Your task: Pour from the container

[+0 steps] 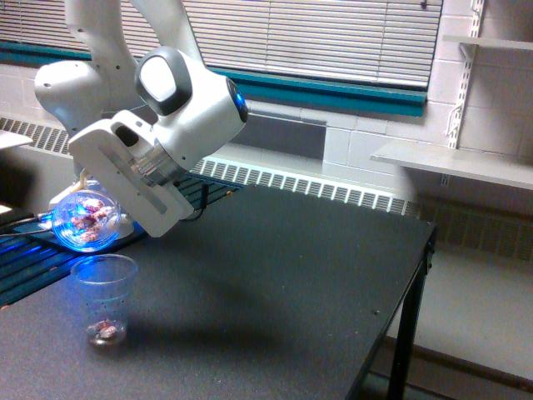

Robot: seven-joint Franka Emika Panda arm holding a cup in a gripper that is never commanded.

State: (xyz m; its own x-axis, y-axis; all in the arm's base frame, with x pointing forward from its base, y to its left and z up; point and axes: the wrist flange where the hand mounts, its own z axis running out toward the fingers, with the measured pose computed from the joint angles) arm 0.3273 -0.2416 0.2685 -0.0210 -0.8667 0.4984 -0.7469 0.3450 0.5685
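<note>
The container [86,221], a small clear vessel lit blue, hung tipped on its side above and a little behind the taller clear cup [103,297]. Its round end faced the camera, showing several reddish pieces still inside. That tilt, with the mouth seemingly angled down toward the cup, looked chosen so the pieces would drop into the cup rather than onto the tabletop [275,283]. The cup stood upright near the exterior view's left edge, with a few like pieces at its bottom, so the pour seemed partly done. The pincer [93,187] was mostly hidden behind the arm's white hand, but it appeared clamped on the container, since nothing else held the vessel aloft.
</note>
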